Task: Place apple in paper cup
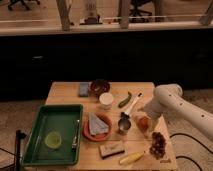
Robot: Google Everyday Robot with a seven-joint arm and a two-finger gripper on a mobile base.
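The paper cup point(106, 100), small and off-white, stands upright with its pale mouth facing up. The apple point(141, 123), round and orange-red, lies at the cup's 4 o'clock, apart from it, with the gripper point(149, 119) just beside it.

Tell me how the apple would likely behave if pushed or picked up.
The apple is round, so a push would probably roll it, perhaps toward the metal cup beside it. It looks firm and smooth, so it may slip in a grasp. The gripper sits right at the apple.
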